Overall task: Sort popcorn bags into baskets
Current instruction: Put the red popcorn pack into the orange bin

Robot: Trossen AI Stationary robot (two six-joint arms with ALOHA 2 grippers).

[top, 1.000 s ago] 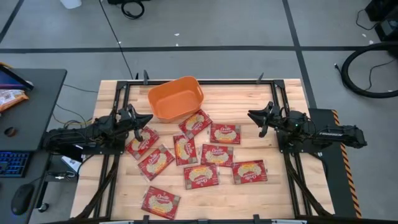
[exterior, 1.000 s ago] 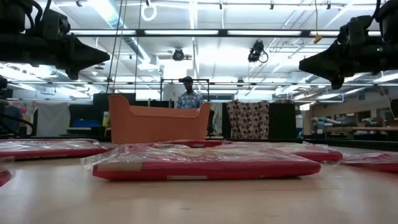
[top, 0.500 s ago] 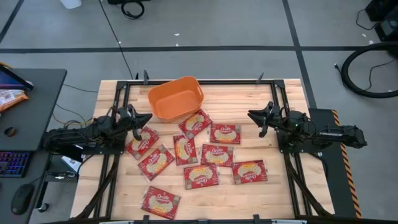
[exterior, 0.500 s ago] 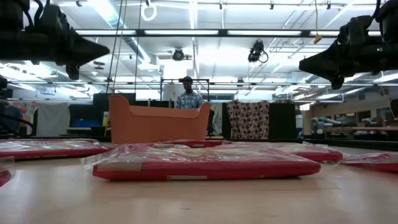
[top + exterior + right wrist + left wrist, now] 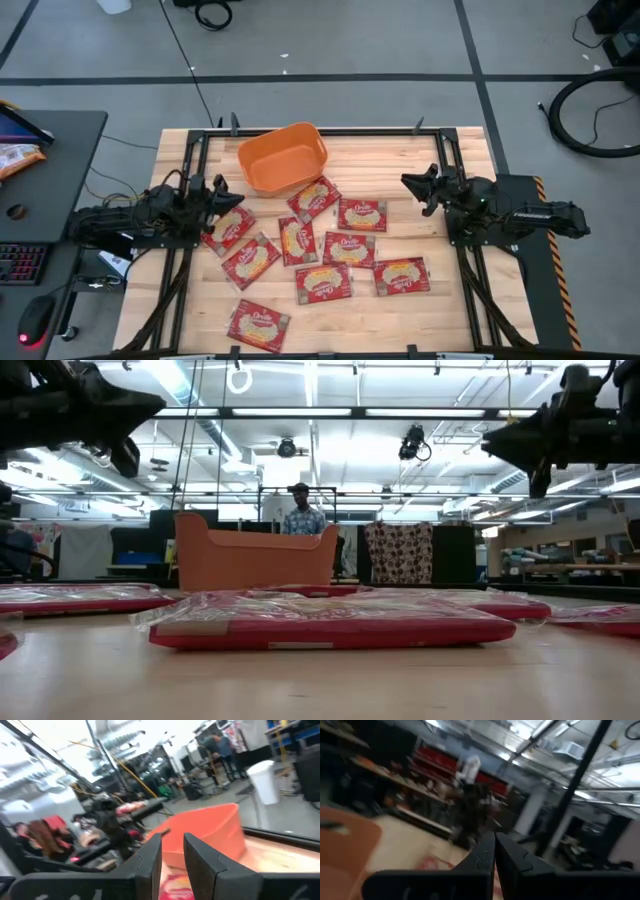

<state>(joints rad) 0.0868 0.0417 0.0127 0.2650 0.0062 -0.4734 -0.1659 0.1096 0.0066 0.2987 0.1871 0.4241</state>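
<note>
Several red popcorn bags with cream oval labels lie flat on the wooden table: one (image 5: 229,227) by my left gripper, one (image 5: 362,214) near my right gripper, others around the middle (image 5: 323,283). The closest in the low view (image 5: 330,625) fills the foreground. The orange basket (image 5: 283,158) stands at the far middle, holding nothing that I can see; it also shows in the low view (image 5: 255,560) and the right wrist view (image 5: 205,832). My left gripper (image 5: 237,197) hovers shut above the table's left part. My right gripper (image 5: 405,181) hovers at the right, fingers slightly apart (image 5: 172,855), empty.
Black frame rails (image 5: 195,160) run along the table's left, right and far sides. A dark desk (image 5: 40,190) with a keyboard and mouse stands to the left. A person (image 5: 303,515) stands far behind the table. Bare wood shows at the far right corner (image 5: 400,155).
Both grippers have risen a little above the table. My left gripper has also turned. The bags and basket have kept still.
</note>
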